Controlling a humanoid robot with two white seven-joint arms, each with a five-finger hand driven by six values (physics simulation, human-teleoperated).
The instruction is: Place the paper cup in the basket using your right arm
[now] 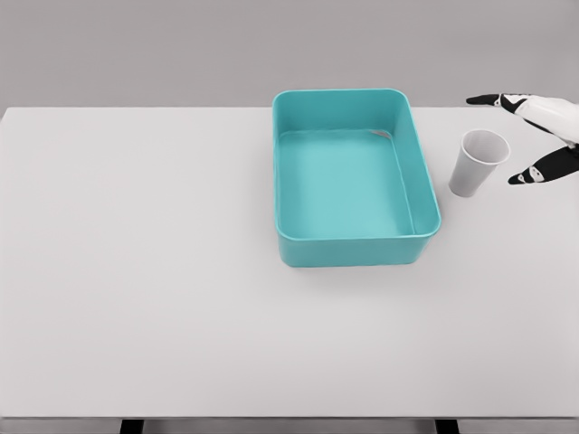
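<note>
Right hand [534, 136], fingers spread, flanks the upright white paper cup [477, 163] at right of frame, beside the teal plastic basket [288, 181], positioned for grasping.

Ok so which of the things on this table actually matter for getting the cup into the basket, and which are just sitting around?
Part of the job:
paper cup, upright on the table, right of the basket
teal basket, nothing in it
right hand, fingers spread beside the cup, not touching it

Just there:
white table, nothing else lies on it
</note>
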